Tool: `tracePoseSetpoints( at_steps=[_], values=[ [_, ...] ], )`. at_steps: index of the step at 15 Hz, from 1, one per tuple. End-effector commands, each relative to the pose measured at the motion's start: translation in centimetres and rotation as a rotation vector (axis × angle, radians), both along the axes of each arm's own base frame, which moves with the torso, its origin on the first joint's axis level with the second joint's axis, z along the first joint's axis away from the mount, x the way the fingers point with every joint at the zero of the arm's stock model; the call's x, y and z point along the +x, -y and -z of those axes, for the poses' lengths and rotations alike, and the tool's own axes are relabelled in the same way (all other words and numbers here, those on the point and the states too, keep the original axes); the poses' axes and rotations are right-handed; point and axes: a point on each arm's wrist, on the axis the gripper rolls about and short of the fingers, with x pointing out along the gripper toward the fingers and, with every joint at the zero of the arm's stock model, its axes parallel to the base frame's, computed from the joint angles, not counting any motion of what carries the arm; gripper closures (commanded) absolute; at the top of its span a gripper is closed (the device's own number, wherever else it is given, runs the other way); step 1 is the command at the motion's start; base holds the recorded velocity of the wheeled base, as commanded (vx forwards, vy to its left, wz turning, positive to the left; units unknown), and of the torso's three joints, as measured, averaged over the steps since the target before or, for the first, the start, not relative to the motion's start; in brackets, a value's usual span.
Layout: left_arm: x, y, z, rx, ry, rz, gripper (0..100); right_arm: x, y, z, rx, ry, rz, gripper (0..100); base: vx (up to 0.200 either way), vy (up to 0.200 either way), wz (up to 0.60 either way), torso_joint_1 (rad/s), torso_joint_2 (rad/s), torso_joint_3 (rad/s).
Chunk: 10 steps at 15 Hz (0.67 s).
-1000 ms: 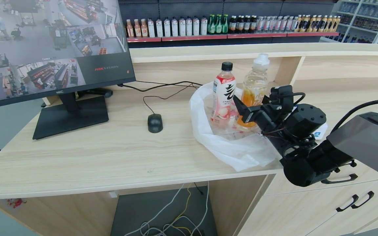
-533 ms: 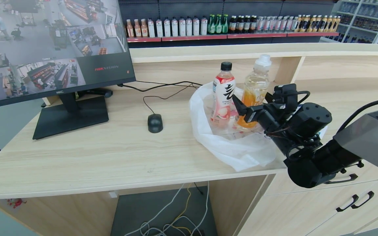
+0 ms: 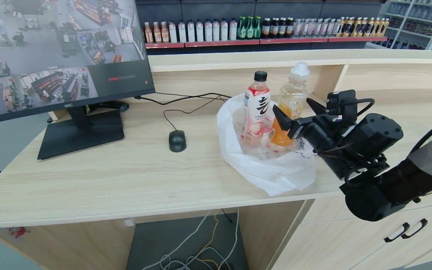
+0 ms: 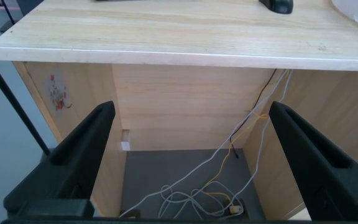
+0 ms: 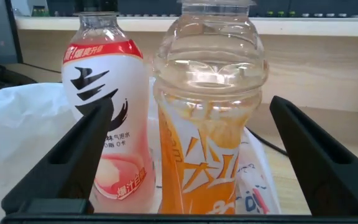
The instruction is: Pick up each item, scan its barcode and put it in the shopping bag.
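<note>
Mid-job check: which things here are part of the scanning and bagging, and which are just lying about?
Job: pink bottle and orange bottle, both standing in the white shopping bag; open right pincer by the orange bottle.
Lying about: monitor, mouse, cables, shelf bottles behind.

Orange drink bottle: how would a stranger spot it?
Find the long wooden counter, then the white shopping bag on its right side. Two bottles stand in it: the orange drink bottle has a white cap and sits right of the pink bottle with the black cap.
</note>
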Motion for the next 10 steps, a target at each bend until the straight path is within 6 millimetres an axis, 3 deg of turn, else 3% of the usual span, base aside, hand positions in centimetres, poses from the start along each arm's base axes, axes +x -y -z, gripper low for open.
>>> tracePoseSetpoints(
  at_steps=[1, 5, 8, 10],
  values=[
    [0.0, 0.0, 0.0, 0.0, 0.0, -0.001, 0, -1.7, 0.6, -1.4, 0.005, 0.018, 0.0, 0, 0.0, 0.0, 0.0, 0.0, 0.0, 0.0],
    [0.0, 0.0, 0.0, 0.0, 0.0, -0.001, 0, -5.5, 1.8, -2.4, -0.003, 0.009, -0.001, 0, 0.0, 0.0, 0.0, 0.0, 0.0, 0.0],
    [0.0, 0.0, 0.0, 0.0, 0.0, -0.001, 0, -8.8, 3.0, -1.6, -0.003, -0.063, -0.012, 0, 0.0, 0.0, 0.0, 0.0, 0.0, 0.0],
    [0.0, 0.0, 0.0, 0.0, 0.0, -0.001, 0, -9.6, 3.1, -2.0, 0.002, -0.051, -0.017, 0, 0.0, 0.0, 0.0, 0.0, 0.0, 0.0]
  ],
)
